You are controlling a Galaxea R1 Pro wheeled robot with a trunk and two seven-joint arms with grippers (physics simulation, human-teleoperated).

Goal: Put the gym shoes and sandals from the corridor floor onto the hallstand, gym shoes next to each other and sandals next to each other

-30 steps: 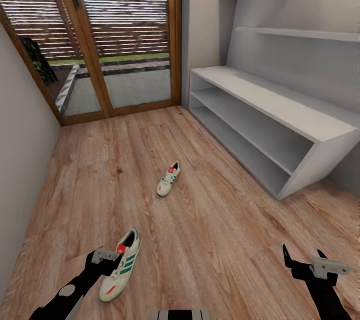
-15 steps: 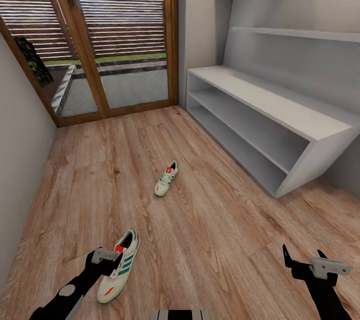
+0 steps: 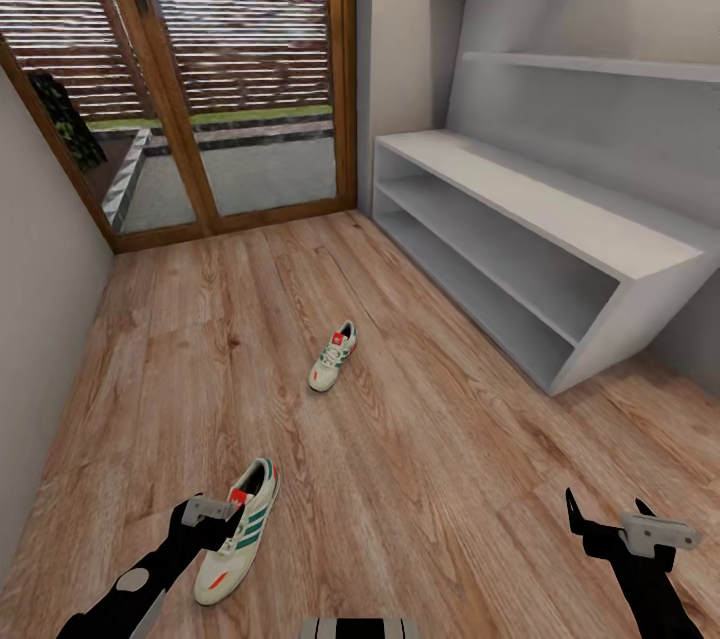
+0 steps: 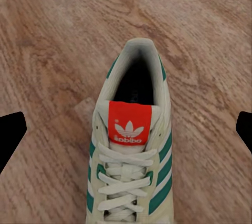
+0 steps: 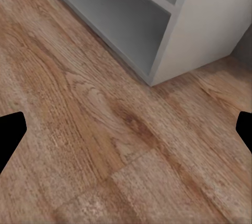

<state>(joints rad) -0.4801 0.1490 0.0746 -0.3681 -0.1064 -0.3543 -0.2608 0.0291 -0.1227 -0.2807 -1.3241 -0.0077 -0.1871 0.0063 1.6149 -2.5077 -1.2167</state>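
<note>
Progress: nothing on hallstand (image 3: 560,209) yet; we've both to place.
L gripper (image 3: 212,516): released, jaws wide, near gym shoe (image 4: 131,155) just below it.
R gripper (image 3: 608,517): released, over bare floor (image 5: 94,129).
2nd gym shoe (image 3: 333,357): well ahead of L gripper.

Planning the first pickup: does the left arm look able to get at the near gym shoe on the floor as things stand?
Probably yes. The left gripper hangs open right at the near gym shoe, and the left wrist view shows the shoe centred between its spread fingers, with only bare corridor floor around it.
</note>
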